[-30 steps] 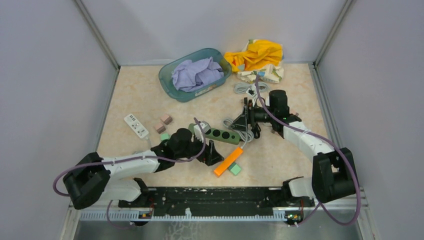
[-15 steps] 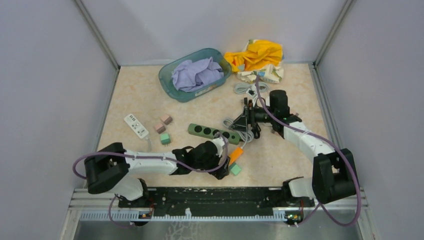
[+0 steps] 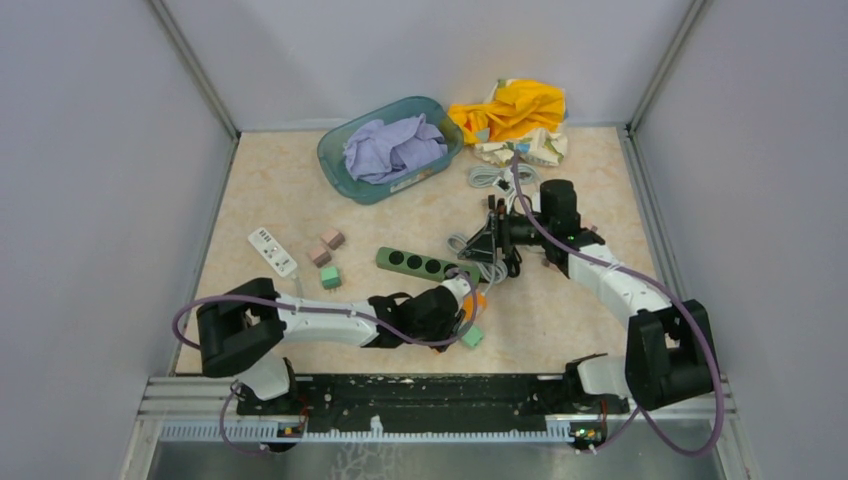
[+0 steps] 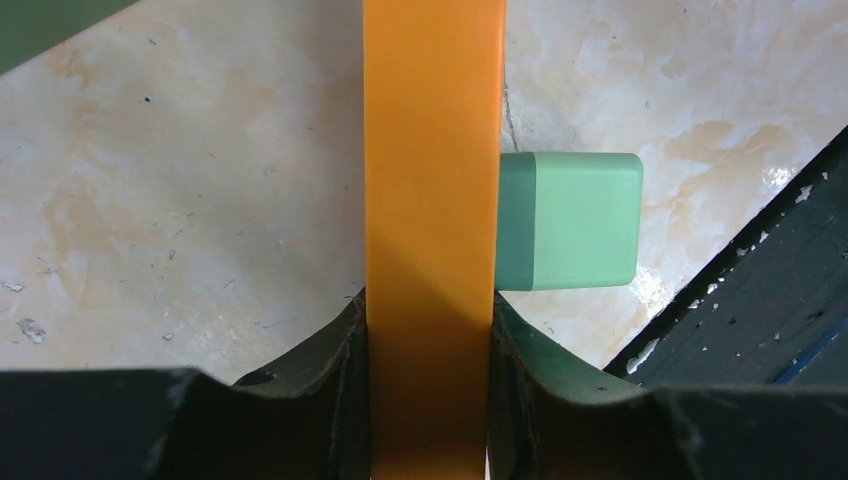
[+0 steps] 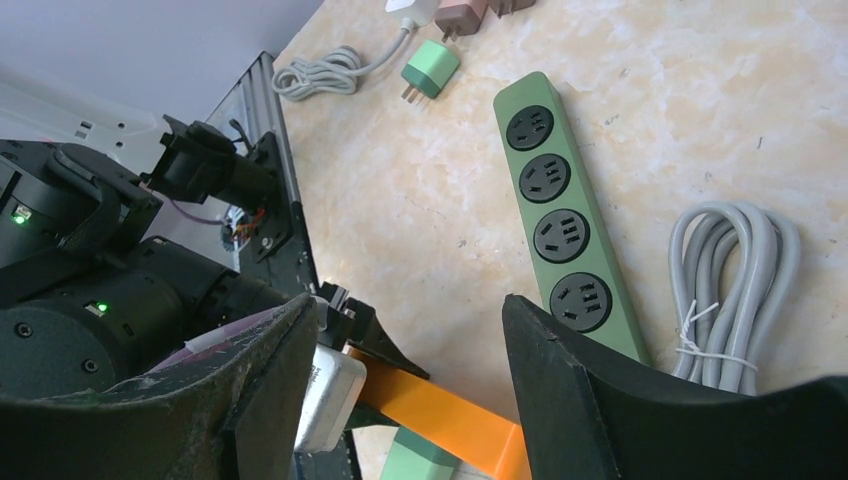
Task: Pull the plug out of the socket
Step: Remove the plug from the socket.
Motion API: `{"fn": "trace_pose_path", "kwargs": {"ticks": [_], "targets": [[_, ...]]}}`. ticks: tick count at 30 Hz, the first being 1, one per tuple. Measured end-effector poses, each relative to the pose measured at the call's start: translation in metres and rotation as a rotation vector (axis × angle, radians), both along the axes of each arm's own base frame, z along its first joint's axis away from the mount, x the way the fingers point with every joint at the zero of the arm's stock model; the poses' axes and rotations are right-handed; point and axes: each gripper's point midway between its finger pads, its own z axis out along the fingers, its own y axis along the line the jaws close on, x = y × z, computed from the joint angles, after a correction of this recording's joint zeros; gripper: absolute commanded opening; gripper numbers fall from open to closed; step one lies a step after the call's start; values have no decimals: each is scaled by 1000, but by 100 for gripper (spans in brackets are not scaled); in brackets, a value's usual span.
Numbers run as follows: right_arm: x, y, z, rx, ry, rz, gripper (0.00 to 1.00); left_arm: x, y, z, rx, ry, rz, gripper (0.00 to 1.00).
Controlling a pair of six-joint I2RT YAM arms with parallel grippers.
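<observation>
Orange bar (image 4: 432,200) is sitting clamped between the two fingers of the left gripper (image 4: 430,320), which are pressing its long sides. This pincer is therefore gripping the socket strip that the plug sits in, probably to hold it steady. The green power strip (image 5: 565,230) is lying mid-table, at the bar's 11 o'clock seen from overhead, with all four outlets showing empty (a green plug is seated in the orange bar's side). A small green plug (image 5: 430,68) is resting loose at the strip's 9 o'clock. The right gripper (image 5: 408,305) is hovering by the strip's 3 o'clock end, jaws spread wide and holding nothing, seemingly waiting. From overhead the left arm (image 3: 320,322) is hiding most of the bar; whether it is lifting is unclear.
</observation>
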Motion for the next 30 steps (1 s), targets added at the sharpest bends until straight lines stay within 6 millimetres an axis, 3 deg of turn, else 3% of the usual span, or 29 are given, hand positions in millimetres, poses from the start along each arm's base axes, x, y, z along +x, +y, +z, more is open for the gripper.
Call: {"fn": "trace_pose_path", "kwargs": {"ticks": [3, 6, 10, 16, 21, 30], "targets": [[0, 0, 1, 1, -10, 4, 69, 0, 0, 0, 1, -1, 2, 1], [-1, 0, 1, -3, -25, 9, 72, -1, 3, 1, 0, -1, -1, 0], [-3, -2, 0, -15, -62, 28, 98, -2, 10, 2, -40, 19, -7, 0], [-8, -5, 9, -27, -221, 84, 99, -1, 28, 4, -160, 109, -9, 0], [-29, -5, 13, -3, -394, 235, 99, 1, 40, 8, -275, 211, -1, 0], [-81, -8, -32, -81, -717, 561, 98, 1, 36, 26, -467, 416, -17, 0]]}}
